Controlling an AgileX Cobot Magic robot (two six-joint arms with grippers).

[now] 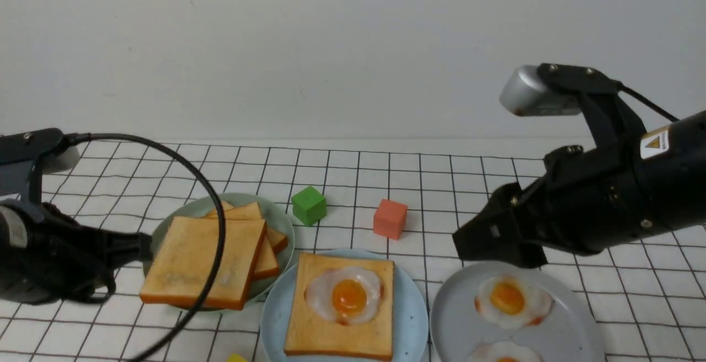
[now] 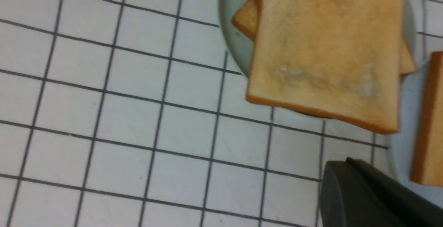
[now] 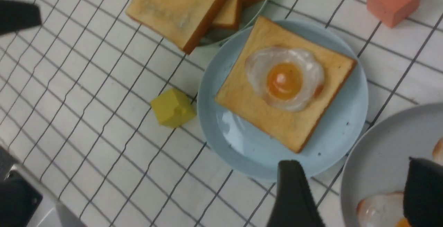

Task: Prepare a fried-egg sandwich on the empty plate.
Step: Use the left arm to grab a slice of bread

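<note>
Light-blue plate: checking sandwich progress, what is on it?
A toast slice with a fried egg on top, no second slice. The toast hides the middle of the light-blue plate.

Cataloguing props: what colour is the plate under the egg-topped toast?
Plate: light blue, dark specks; right wrist view.

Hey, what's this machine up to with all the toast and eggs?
It is building a fried-egg sandwich. The light-blue plate already holds a toast slice with a fried egg on top. The left pincer is shut and empty, in the air clear of the slices stacked on the grey-green plate. The right pincer hangs open above the grey plate of spare eggs. No covering slice yet.
</note>
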